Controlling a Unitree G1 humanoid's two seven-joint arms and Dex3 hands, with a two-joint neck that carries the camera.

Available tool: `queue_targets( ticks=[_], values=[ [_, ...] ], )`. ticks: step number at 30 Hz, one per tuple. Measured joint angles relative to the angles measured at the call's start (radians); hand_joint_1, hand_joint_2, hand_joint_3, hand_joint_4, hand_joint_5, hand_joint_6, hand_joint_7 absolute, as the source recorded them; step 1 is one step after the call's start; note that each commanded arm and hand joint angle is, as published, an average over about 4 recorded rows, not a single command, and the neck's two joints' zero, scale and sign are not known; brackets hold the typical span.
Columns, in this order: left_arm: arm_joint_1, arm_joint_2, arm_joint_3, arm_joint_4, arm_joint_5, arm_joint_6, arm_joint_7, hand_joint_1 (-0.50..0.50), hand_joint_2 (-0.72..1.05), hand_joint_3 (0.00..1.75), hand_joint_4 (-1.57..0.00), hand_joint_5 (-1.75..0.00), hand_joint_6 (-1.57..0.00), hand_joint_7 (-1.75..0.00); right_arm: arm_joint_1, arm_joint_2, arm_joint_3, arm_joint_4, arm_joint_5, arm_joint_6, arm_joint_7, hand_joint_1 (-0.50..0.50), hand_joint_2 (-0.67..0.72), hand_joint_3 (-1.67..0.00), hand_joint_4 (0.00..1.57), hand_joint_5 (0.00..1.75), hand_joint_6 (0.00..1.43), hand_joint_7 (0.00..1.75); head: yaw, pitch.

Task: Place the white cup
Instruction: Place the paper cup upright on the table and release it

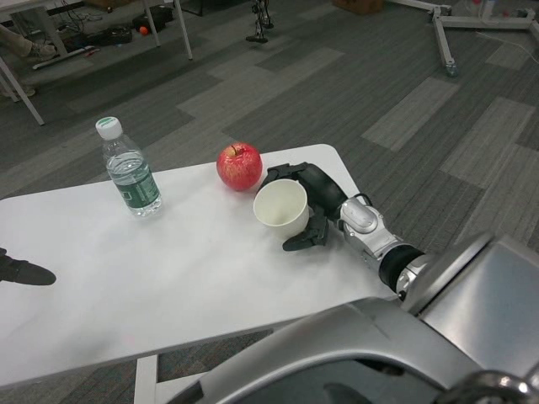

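Observation:
The white cup (281,207) is tilted with its open mouth toward me, near the table's right end. My right hand (308,202) wraps around it from behind and the right, fingers above and below the cup, holding it. Whether the cup touches the table I cannot tell. A red apple (239,166) sits just left of and behind the cup, close to the fingertips. My left hand (21,271) is held above the table at the far left edge of the view, only partly visible, with nothing seen in it.
A clear water bottle (130,172) with a green label and white cap stands upright at the back left of the white table (168,269). The table's right edge is just beyond my right forearm. Table legs and a stand are on the carpet behind.

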Motion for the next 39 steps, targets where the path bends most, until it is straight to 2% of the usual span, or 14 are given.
queue_targets(
  ticks=[3,10,23,29,32,36,39],
  values=[
    [0.0,0.0,0.0,0.001,0.0,0.001,0.0,-0.5,-0.64,0.09,0.0,-0.31,0.0,-0.14,0.001,0.0,0.017,0.019,0.005,-0.009,0.0,0.33,0.66,-1.51,1.57,1.65,1.37,1.29,0.0,-0.004],
    [0.0,0.0,-0.001,0.001,0.0,0.002,0.0,-0.5,-0.64,0.09,0.0,-0.31,0.0,-0.14,-0.01,0.0,0.043,0.051,0.018,-0.029,0.006,0.35,0.66,-1.51,1.57,1.65,1.37,1.33,-0.003,-0.015],
    [0.0,-0.001,-0.003,0.003,0.0,0.003,0.0,-0.5,-0.64,0.09,0.0,-0.31,0.0,-0.14,-0.021,-0.002,0.079,0.081,0.027,-0.038,0.031,0.33,0.66,-1.51,1.57,1.65,1.37,1.33,-0.003,-0.028],
    [0.0,-0.001,-0.003,0.014,0.0,0.004,0.0,-0.5,-0.64,0.09,0.0,-0.31,0.0,-0.14,-0.026,-0.001,0.071,0.096,0.027,-0.045,0.039,0.29,0.66,-1.59,1.57,1.65,1.37,1.41,-0.007,-0.028],
    [0.0,-0.002,-0.003,0.019,0.0,0.004,0.0,-0.5,-0.64,0.09,0.0,-0.31,0.0,-0.14,-0.026,0.0,0.062,0.098,0.027,-0.045,0.042,0.22,0.66,-1.61,1.54,1.65,1.35,1.52,-0.007,-0.028],
    [0.0,-0.002,-0.003,0.024,0.0,0.004,0.0,-0.5,-0.64,0.09,0.0,-0.31,0.0,-0.14,-0.026,0.0,0.055,0.098,0.027,-0.045,0.043,0.04,0.66,-1.59,1.41,1.65,1.31,1.61,-0.007,-0.031],
    [0.0,-0.002,-0.003,0.026,0.0,0.005,0.0,-0.5,-0.64,0.09,0.0,-0.31,0.0,-0.14,-0.026,0.001,0.051,0.099,0.027,-0.045,0.043,-0.06,0.66,-1.59,1.31,1.58,1.28,1.66,-0.007,-0.031]
  ],
)
